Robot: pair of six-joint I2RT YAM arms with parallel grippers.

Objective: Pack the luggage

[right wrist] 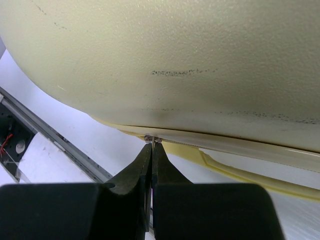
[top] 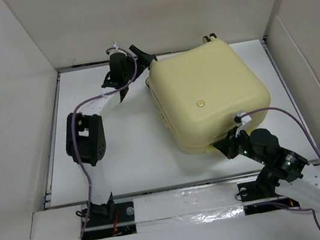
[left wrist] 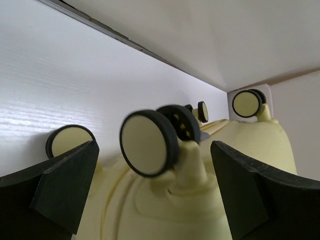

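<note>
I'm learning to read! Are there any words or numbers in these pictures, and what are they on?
None can be read in any view.
The round badge on the luggage is too small to show any mark.
The dark streaks on its shell, right wrist view, look like scuffs, not letters.
</note>
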